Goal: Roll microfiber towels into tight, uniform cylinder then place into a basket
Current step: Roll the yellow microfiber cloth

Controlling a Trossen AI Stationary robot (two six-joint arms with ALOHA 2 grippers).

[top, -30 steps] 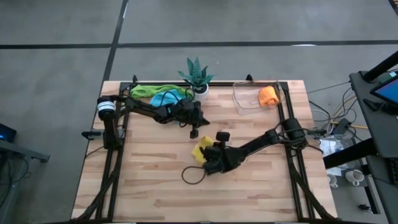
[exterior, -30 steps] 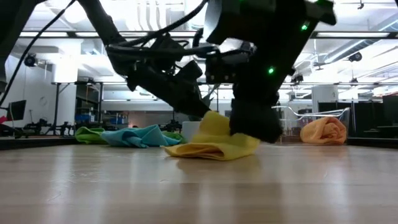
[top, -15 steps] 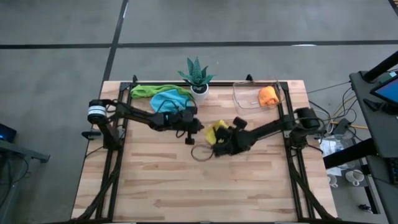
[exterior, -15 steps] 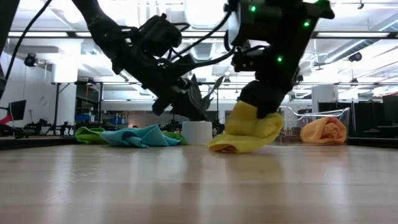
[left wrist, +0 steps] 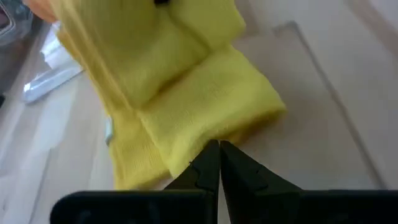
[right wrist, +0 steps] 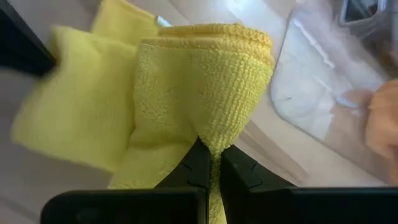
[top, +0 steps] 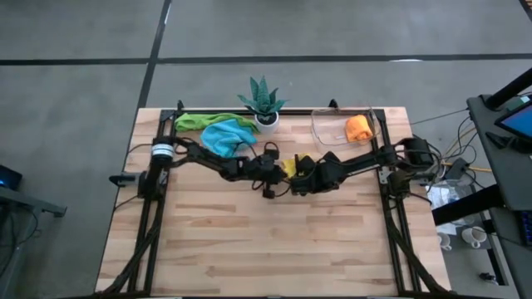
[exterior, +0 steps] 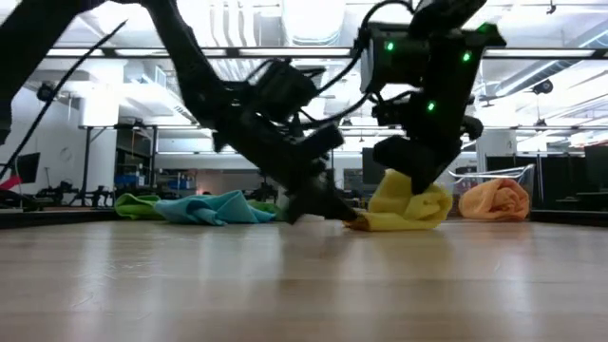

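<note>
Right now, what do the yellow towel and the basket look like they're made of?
Yellow towel: soft knitted or looped cloth, probably microfiber; a fine nubbly weave and stitched hem show in the right wrist view, matte. Basket: clear hard plastic, seemingly glossy; the wooden table and the orange towel show through its walls.

Both arms reach inward and meet near mid-bench, wrists angled low. Left gripper (top: pixel 269 170) – fingers pressed together, tips (left wrist: pixel 214 163) down at the bench surface. Right gripper (top: pixel 299 173) – closed, fingers (right wrist: pixel 208 167) pinching cloth between them, held slightly above the bench, just beside the left gripper.
</note>
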